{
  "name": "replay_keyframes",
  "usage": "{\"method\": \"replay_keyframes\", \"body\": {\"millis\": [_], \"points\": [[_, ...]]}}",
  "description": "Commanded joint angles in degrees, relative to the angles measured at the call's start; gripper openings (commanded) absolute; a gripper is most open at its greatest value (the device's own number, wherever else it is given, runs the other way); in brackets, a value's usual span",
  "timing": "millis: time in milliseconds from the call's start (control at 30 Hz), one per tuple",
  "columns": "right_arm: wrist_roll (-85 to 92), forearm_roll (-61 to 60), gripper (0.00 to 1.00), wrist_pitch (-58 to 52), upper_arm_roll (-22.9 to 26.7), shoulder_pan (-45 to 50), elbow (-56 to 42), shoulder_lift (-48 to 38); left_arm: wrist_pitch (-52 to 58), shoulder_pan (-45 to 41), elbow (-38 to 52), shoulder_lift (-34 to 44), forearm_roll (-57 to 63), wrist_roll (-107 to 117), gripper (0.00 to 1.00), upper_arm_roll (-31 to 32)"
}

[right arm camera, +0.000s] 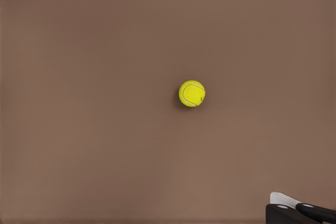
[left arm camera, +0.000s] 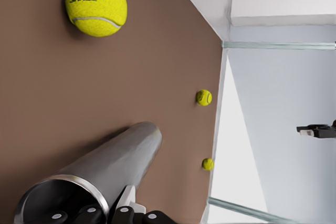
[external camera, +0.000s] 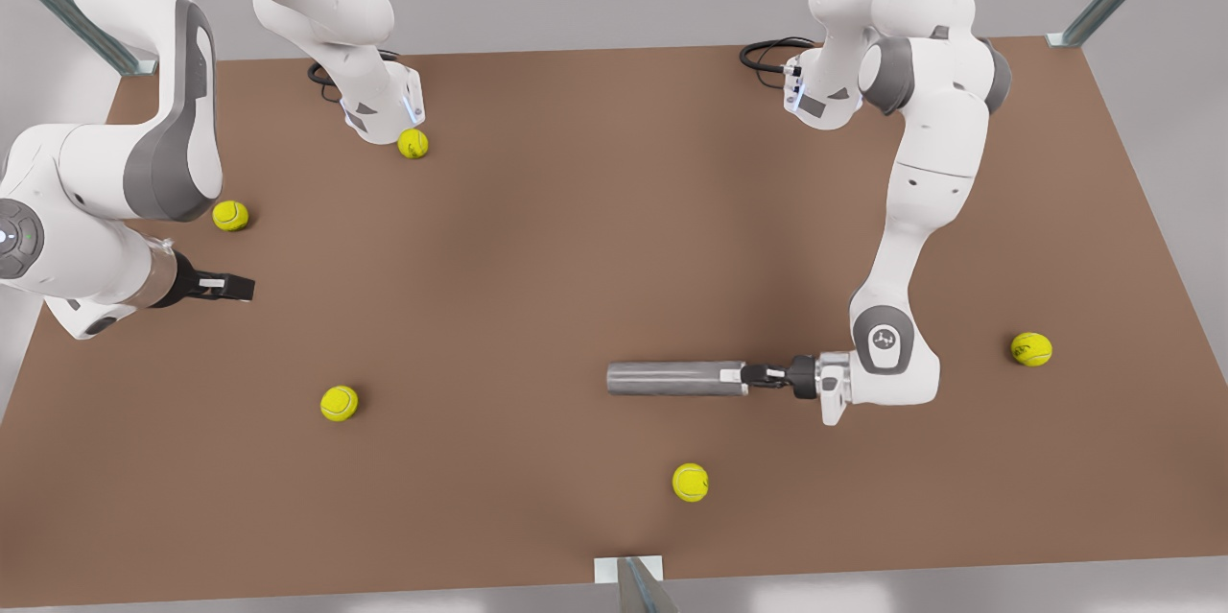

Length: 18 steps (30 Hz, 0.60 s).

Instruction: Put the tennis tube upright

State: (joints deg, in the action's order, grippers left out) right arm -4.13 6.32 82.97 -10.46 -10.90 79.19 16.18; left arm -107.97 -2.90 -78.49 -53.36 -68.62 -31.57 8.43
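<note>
Tennis tube [external camera: 672,378] lies flat on the brown table [external camera: 576,258], at roughly 5 o'clock from table centre in the front view, long axis running 9-to-3, open silvery-rimmed end toward 3 o'clock.

Left gripper [external camera: 756,375] is at that open end. In the left wrist view one finger [left arm camera: 125,203] lies against the outside of the rim and the other finger parts sit at the mouth of the tube [left arm camera: 100,174], so I judge the fingers pinched on the wall at the rim.

Handling, judged: rigid, hollow, probably light; smooth matte wall, so it may slip or pivot in a rim pinch while being tipped up. The rim looks like the practical hold, with the closed end as the foot.

Nearest tennis ball [external camera: 690,482] sits at 6 o'clock of the tube, apart from it.

Right gripper [external camera: 230,287] waits far off at the front view's 9 o'clock, above the table, holding nothing; whether its fingers are parted I cannot tell.
</note>
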Motion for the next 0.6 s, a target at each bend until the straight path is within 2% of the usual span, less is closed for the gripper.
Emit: {"method": "replay_keyframes", "body": {"millis": [0, 567], "points": [[0.0, 0.0, 1.0, 0.0, 0.0, 0.0, 0.0, 0.0, 0.0, 0.0, 0.0, 0.0, 0.3, 0.0, 0.21, 0.0], [0.0, -0.1, 1.0, 0.2, 0.0, 0.0, 0.0, 0.0, 4.3, -0.1, -0.5, 4.8, 4.9, 1.9, 0.21, -2.9]]}}
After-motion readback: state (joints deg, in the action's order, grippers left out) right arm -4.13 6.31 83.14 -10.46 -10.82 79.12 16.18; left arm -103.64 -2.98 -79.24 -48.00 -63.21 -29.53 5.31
